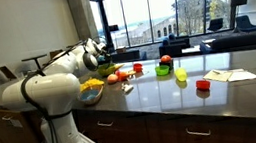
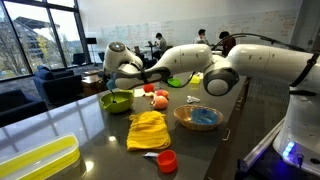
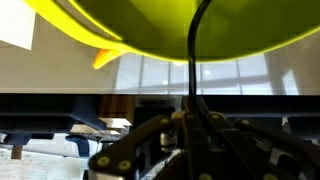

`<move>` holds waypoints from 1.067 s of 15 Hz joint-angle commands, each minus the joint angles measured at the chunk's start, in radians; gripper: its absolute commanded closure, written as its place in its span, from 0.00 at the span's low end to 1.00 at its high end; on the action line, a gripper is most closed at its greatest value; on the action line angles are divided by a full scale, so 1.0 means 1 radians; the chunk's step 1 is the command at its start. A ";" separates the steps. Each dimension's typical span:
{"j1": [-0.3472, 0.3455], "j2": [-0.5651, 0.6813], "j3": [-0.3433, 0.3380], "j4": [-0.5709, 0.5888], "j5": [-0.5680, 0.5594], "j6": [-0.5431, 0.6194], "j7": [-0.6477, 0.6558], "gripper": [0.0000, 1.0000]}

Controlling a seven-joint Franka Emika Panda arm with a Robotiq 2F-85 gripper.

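The green bowl (image 2: pixel 118 100) is set upright on the dark worktop (image 2: pixel 100 135) with its mouth turned up; as it is round, no long axis can be made out. The hand (image 2: pixel 131 78) is held just above the bowl's rim, on the side away from the arm's base, and appears to be angled downward. In the wrist view the bowl is seen filling the upper part, and the fingers are closed on a thin dark handle. A yellow cloth (image 2: pixel 148 130) is laid near the bowl, a woven bowl (image 2: pixel 198 118) just beside the cloth, and a red cup (image 2: pixel 167 160) nearer the camera.
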 commanded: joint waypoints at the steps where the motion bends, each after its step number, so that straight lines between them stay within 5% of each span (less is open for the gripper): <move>1: 0.026 -0.019 -0.046 0.000 -0.053 -0.082 0.105 0.99; 16: 0.118 -0.052 -0.127 0.011 -0.194 -0.479 0.478 0.99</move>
